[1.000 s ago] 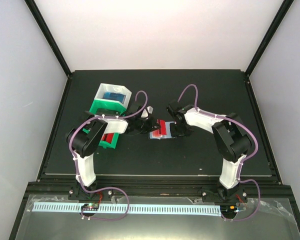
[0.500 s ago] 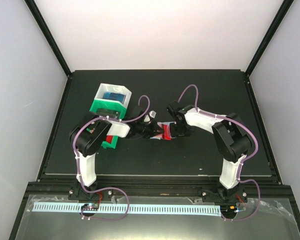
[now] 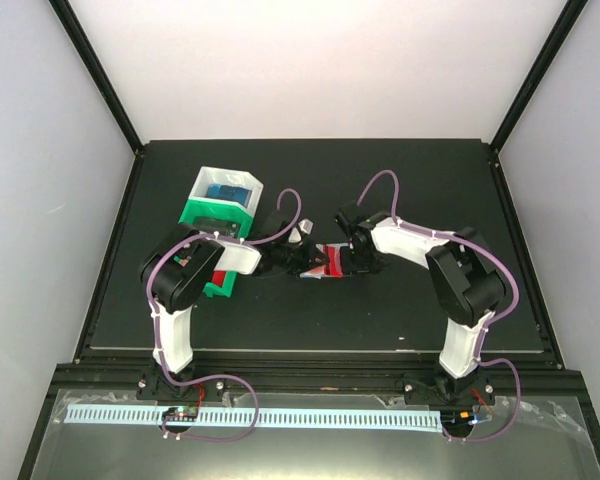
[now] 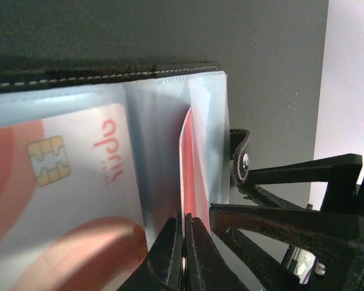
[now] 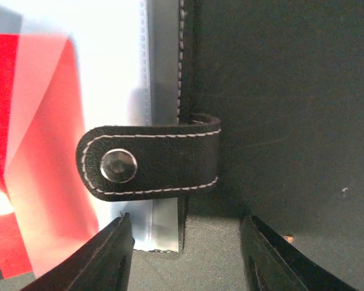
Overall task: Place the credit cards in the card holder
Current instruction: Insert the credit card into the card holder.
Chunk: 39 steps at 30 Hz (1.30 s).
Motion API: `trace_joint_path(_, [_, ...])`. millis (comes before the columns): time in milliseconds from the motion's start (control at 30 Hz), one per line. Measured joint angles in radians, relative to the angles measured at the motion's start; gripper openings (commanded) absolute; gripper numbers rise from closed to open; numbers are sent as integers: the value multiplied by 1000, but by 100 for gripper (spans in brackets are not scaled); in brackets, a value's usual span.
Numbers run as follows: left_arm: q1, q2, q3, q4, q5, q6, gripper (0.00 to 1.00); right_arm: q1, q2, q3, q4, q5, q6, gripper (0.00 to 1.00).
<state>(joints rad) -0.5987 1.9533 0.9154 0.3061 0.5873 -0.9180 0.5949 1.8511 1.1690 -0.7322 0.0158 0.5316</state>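
The card holder (image 3: 328, 262) lies open mid-table, light blue inside (image 4: 164, 133), black outside, its snap strap (image 5: 151, 163) folded over the right edge. My left gripper (image 4: 185, 225) is shut on the edge of a red credit card (image 4: 193, 163) that stands on edge in a pocket of the holder. Another red-and-white card with a chip (image 4: 54, 176) sits in a pocket on the left. My right gripper (image 5: 185, 251) is open, straddling the holder's strap edge, one finger over the blue inside and one over the table. In the top view the two grippers (image 3: 313, 262) (image 3: 348, 262) meet at the holder.
A green plastic tray (image 3: 206, 213) with a white tray (image 3: 208, 178) on it, holding something blue, stands at the left rear. Something red (image 3: 218, 276) lies by the green tray's near end. The black table (image 3: 400, 310) has raised edges.
My left gripper has moved slightly right and down at the holder, carrying the red card with it. The right gripper has stayed at the holder's right edge.
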Motion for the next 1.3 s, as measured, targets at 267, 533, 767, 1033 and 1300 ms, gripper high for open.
trace_joint_path(267, [-17, 34, 50, 1, -16, 1, 2, 0, -38, -15, 21, -48, 11, 56])
trace_joint_path(533, [-24, 39, 58, 0, -29, 6, 2, -11, -64, -16, 55, -74, 21, 57])
trace_joint_path(767, [-29, 39, 58, 2, -69, 4, 1, -41, -64, -16, 64, -68, 27, 57])
trace_joint_path(1033, [-34, 39, 56, 17, -94, -15, 2, -89, -45, -21, 134, -167, 28, 58])
trace_joint_path(1300, [-45, 39, 56, 26, -93, -27, 2, -92, -9, -21, 151, -218, 28, 58])
